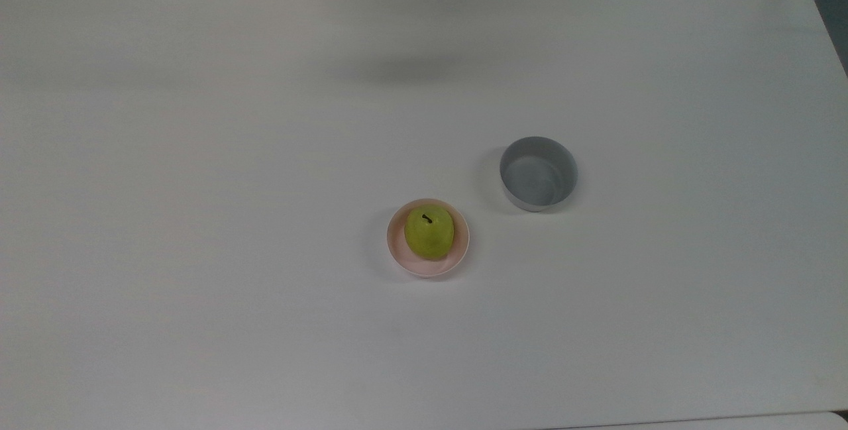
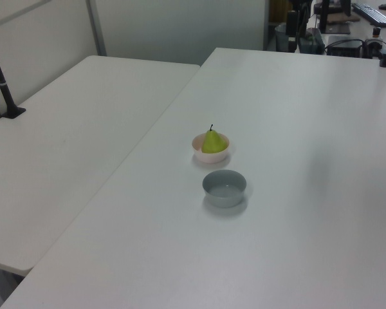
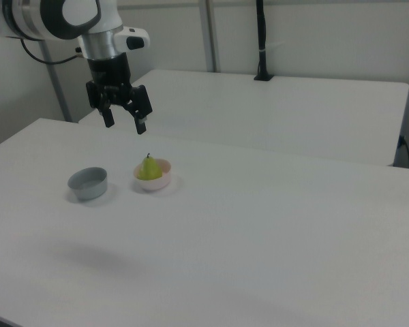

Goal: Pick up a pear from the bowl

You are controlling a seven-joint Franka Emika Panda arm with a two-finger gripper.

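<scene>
— Any writing or brand marks on your feeds?

— I can read none. Going left to right in the right view: the grey bowl (image 3: 88, 183), then the pink bowl (image 3: 153, 175) just beside it, both on the white table (image 3: 273, 225).

— And the pear?

— The pear (image 3: 148, 168) sits upright in the pink bowl, stem up.

— The arm?

— I have the gripper (image 3: 125, 117) hanging high above the table, pointing down, its fingers spread apart and holding nothing.
</scene>
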